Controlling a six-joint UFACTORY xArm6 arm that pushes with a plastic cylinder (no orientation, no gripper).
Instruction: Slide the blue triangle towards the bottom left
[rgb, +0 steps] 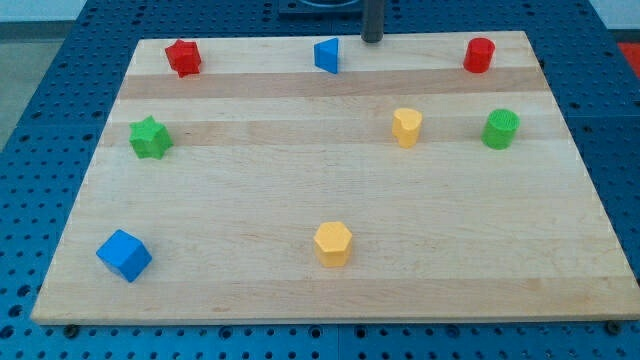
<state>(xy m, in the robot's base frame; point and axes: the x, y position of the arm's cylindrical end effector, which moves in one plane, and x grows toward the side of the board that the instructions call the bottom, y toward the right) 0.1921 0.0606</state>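
Observation:
The blue triangle (327, 55) sits near the top edge of the wooden board (330, 260), a little left of centre. My tip (372, 40) is the lower end of a dark rod at the top edge of the board. It stands just right of the blue triangle and slightly above it, with a small gap between them.
A red star (184, 57) is at the top left and a red cylinder (479, 55) at the top right. A green star (150, 137) is at the left. A yellow block (406, 127) and a green cylinder (500, 129) are at the right. A blue cube (124, 255) and a yellow hexagon (333, 243) are near the bottom.

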